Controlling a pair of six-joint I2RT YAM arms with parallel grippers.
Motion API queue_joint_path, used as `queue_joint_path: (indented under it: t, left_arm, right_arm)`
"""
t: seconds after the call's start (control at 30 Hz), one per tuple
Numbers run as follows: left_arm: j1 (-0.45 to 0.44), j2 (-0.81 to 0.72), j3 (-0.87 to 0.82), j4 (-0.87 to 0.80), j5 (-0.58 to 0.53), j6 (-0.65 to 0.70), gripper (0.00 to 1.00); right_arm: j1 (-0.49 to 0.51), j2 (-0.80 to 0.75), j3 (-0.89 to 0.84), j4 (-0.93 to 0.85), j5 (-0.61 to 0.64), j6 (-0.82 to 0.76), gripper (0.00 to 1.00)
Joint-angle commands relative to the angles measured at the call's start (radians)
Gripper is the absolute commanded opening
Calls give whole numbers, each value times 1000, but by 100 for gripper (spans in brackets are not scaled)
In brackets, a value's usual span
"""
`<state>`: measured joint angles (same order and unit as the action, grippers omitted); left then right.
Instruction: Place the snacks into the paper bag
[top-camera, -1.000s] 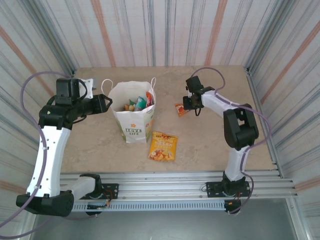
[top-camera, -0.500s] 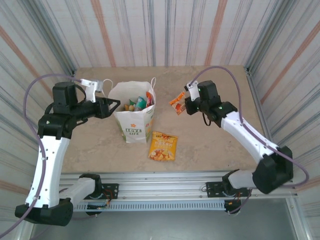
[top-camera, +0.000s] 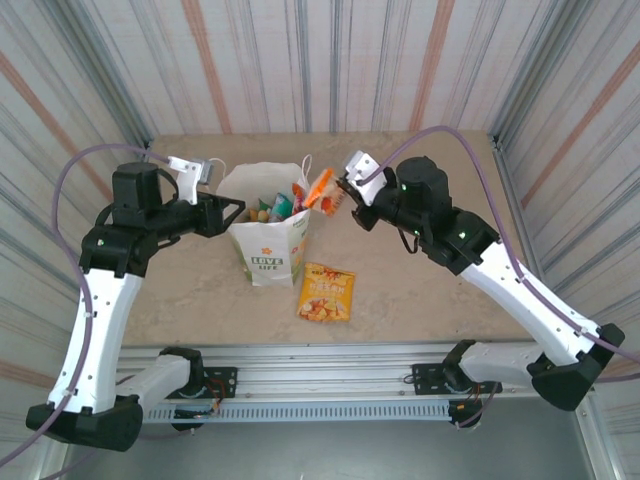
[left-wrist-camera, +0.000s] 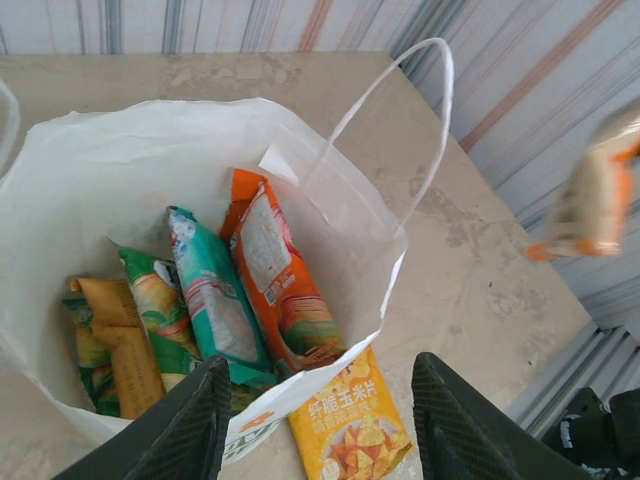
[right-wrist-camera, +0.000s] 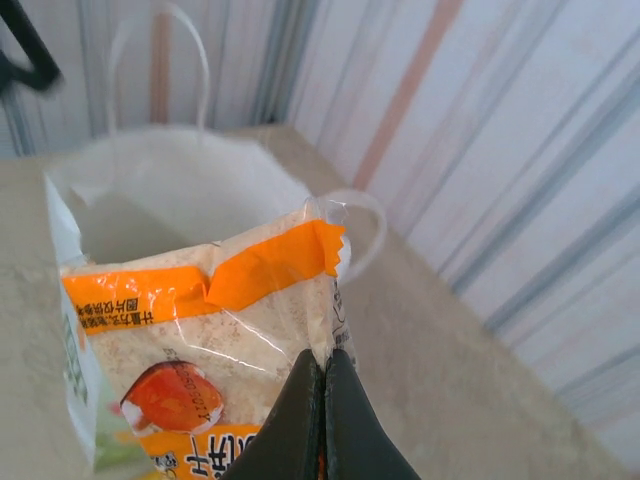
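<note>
The white paper bag (top-camera: 268, 228) stands upright at mid-table, its mouth open, with several snacks in it: orange (left-wrist-camera: 278, 285), teal (left-wrist-camera: 213, 300), green (left-wrist-camera: 158, 312) and yellow-brown (left-wrist-camera: 122, 345) packets. My right gripper (top-camera: 338, 196) is shut on the corner of an orange-and-clear snack packet (top-camera: 320, 187) (right-wrist-camera: 200, 320), held in the air beside the bag's right handle. A yellow snack packet (top-camera: 326, 292) (left-wrist-camera: 350, 425) lies flat on the table in front of the bag. My left gripper (top-camera: 232, 212) (left-wrist-camera: 320, 405) hangs open above the bag's left side, nothing between its fingers.
The tan tabletop (top-camera: 420, 280) is fenced by corrugated walls (top-camera: 330, 70) at the back and sides. A metal rail (top-camera: 350, 360) runs along the near edge. The bag's handles (left-wrist-camera: 420, 110) stand up above its rim.
My right arm has lifted the orange-and-clear packet off the table and carried it left, up to the bag's right rim. My left gripper has edged a little closer to the bag.
</note>
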<state>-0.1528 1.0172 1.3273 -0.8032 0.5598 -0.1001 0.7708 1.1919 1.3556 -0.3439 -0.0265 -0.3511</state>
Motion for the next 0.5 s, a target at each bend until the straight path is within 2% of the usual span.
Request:
queue_joint_path:
  t: [0.0,0.23,0.47]
  left_arm:
    - [-5,1,13,-15,-46,19,52]
    - [-6,-6,18,-47,-110,23,52]
    - [-7,-14,19,-73,-139,39,52]
  right_arm:
    - [64,71,105,-2,40,-101,0]
    - [134,294,317,-41,113,-179,0]
    - [137,566,618,-314,150,-168,0]
